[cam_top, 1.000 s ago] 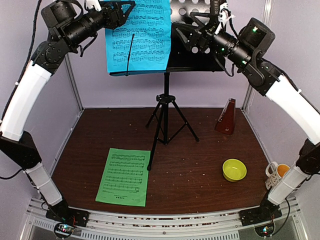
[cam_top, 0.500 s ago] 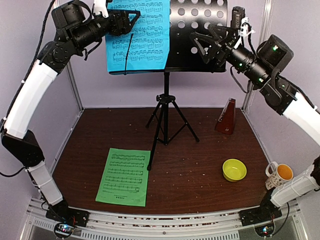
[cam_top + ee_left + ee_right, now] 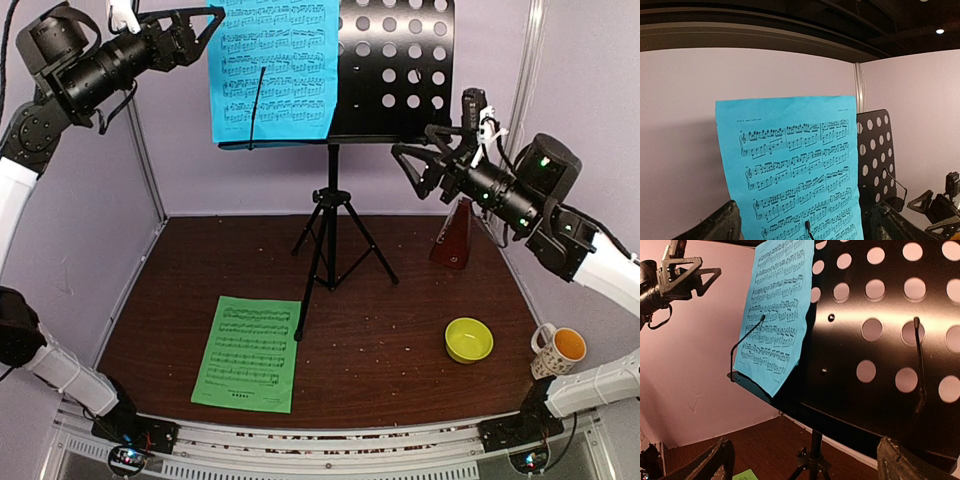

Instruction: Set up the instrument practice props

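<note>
The black tripod music stand [image 3: 330,215] is upright at the back middle of the table. The blue music sheet [image 3: 275,65] leans on the left half of its perforated desk [image 3: 400,70] behind a wire retainer. A green sheet [image 3: 248,352] lies flat at the front left. The reddish-brown metronome [image 3: 455,238] is at the back right, partly hidden by my right gripper [image 3: 412,150], which hangs open below the desk's right end. High at the left, my left gripper [image 3: 205,25] is open, just clear of the blue sheet [image 3: 795,170]. Neither gripper holds anything.
A yellow-green bowl [image 3: 468,340] and a spotted mug [image 3: 556,350] sit at the front right. Pale walls and metal posts close in the back and sides. The stand's tripod legs [image 3: 372,252] spread over the back middle of the brown tabletop.
My left gripper opened wider and drew back to the left from the blue sheet's top corner. My right gripper, still open, dropped down and right, away from the desk. The sheet stayed put.
</note>
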